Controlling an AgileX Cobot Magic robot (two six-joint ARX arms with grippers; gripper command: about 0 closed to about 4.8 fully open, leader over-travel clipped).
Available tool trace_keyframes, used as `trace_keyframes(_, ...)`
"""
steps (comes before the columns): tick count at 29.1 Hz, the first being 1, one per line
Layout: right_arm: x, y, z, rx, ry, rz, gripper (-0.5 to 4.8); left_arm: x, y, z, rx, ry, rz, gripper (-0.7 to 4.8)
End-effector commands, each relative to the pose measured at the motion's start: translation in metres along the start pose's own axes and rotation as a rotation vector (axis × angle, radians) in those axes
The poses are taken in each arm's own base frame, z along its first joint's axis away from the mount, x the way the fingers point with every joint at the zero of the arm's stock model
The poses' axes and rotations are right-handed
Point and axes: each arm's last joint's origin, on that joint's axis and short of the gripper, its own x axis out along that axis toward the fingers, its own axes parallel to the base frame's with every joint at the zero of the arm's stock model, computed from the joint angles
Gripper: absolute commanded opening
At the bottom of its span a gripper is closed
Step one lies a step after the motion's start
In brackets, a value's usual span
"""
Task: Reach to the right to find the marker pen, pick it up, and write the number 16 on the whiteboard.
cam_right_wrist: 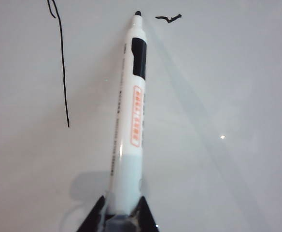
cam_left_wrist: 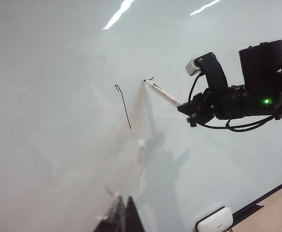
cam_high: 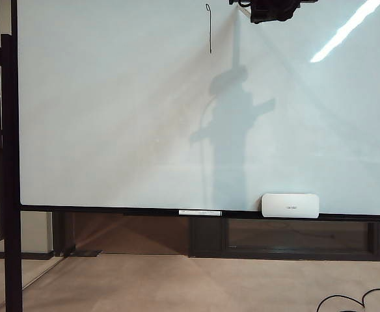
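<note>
The whiteboard fills the exterior view. My right gripper is shut on the marker pen, a white barrel with a black tip that sits close to the board. In the left wrist view the marker pen slants from the right gripper up to the board. A long thin black stroke, the 1, is drawn near the top, and a short black mark lies just beside the pen tip. My left gripper hangs shut and empty, away from the board.
A white eraser block rests on the board's lower ledge, with a thin white stick to its left. Black stand posts run down the left side. A black cable lies on the floor at the lower right.
</note>
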Motion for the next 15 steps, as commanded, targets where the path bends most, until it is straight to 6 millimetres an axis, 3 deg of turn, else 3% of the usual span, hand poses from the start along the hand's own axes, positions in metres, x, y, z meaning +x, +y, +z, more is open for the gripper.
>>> trace_keyframes(1, -0.0019, -0.0009, 0.0057, 0.005, -0.023, -0.015, -0.02, -0.0007, 0.0008, 0.0033, 0.007, -0.016, 0.005, -0.05)
trace_keyframes(15, -0.002, -0.0018, 0.0051, 0.007, -0.012, -0.057, -0.02, -0.0007, 0.0008, 0.0017, 0.028, 0.003, 0.015, -0.05)
